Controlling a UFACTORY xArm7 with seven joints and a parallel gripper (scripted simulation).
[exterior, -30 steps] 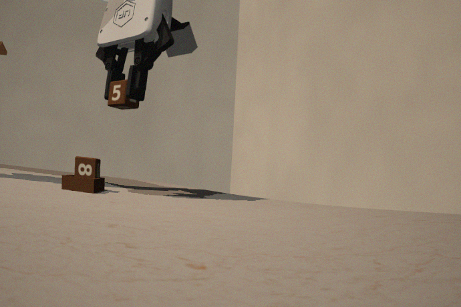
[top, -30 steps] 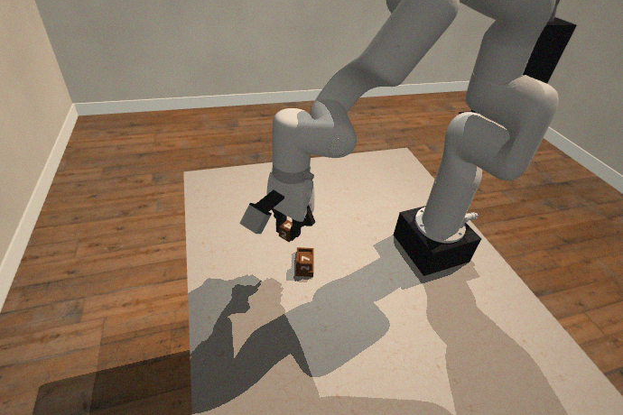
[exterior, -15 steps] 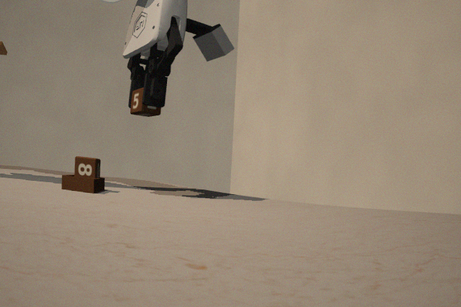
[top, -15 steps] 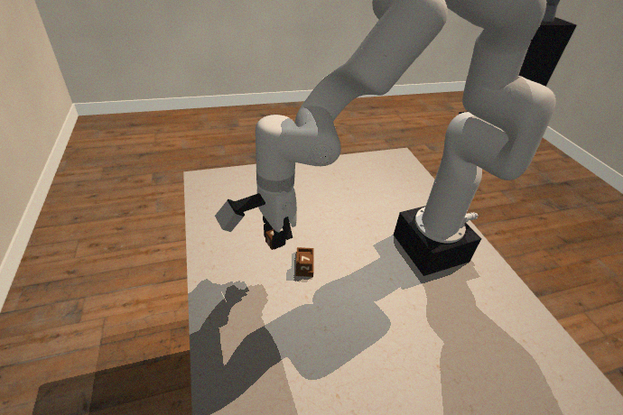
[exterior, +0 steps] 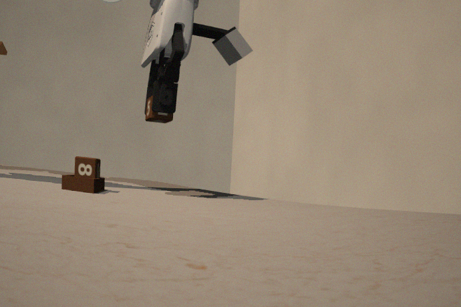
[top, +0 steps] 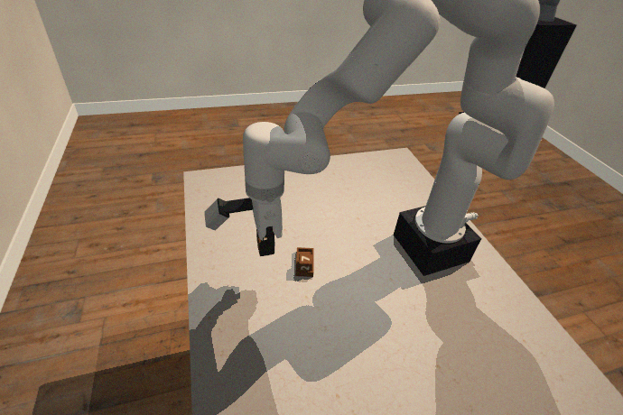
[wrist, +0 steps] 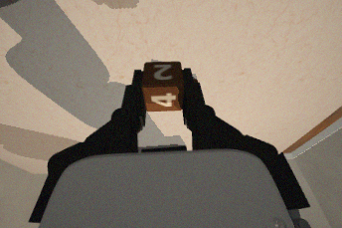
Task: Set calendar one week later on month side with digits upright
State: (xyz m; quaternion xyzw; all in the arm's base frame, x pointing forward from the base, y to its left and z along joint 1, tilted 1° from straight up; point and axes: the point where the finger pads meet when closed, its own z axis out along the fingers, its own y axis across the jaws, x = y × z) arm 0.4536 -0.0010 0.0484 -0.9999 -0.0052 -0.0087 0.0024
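My gripper is shut on a brown cube. It holds the cube in the air, away from the tray. The wrist view shows a 4 and a 2 on this cube; the exterior view shows part of a 5. The brown tray lies flat on the table. The other cube stands in it, with 7 on top and 2 on a side in the top view, and 8 on a side in the exterior view. The month's name is not visible.
The tray's end farther from the top camera holds no cube. The robot's black base stands on the pale mat to the right of the tray. The wrist camera block sticks out beside the gripper.
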